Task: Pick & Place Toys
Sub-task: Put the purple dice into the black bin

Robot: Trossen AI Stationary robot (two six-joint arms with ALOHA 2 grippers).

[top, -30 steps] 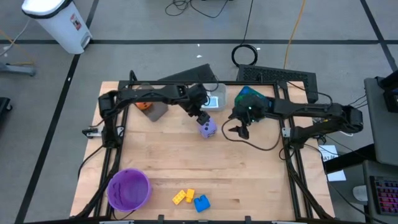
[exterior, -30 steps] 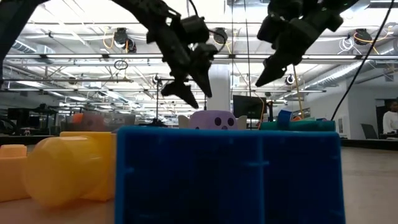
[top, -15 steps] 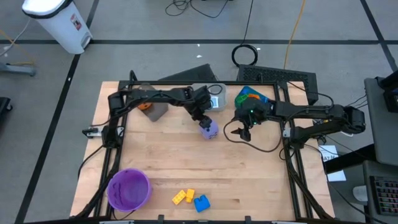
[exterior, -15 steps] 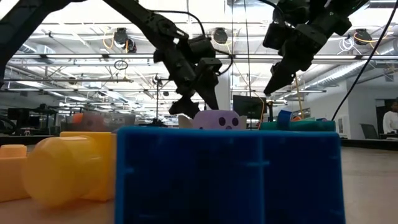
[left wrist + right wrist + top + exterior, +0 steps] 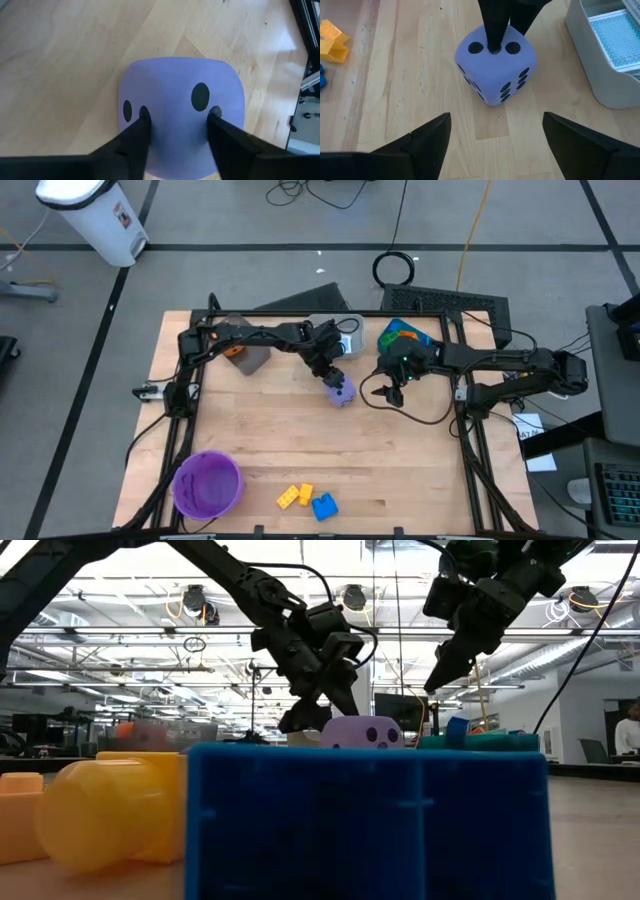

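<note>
Left claw (image 5: 334, 377) is down on the purple die (image 5: 341, 390), which sits on the counter (image 5: 300, 440) near the back middle, just in front of the white bin (image 5: 345, 340); the left wrist view has both fingers (image 5: 135, 142) pressed on the die's top face, so it's closing on the die but the die isn't lifted. Right claw (image 5: 388, 388) hangs spread and empty just to the die's right, near the teal bin (image 5: 405, 338), not touching it. Yellow bricks (image 5: 294, 495) and blue brick (image 5: 324, 506) lie close together at the front edge, beside the purple bowl (image 5: 207, 483).
</note>
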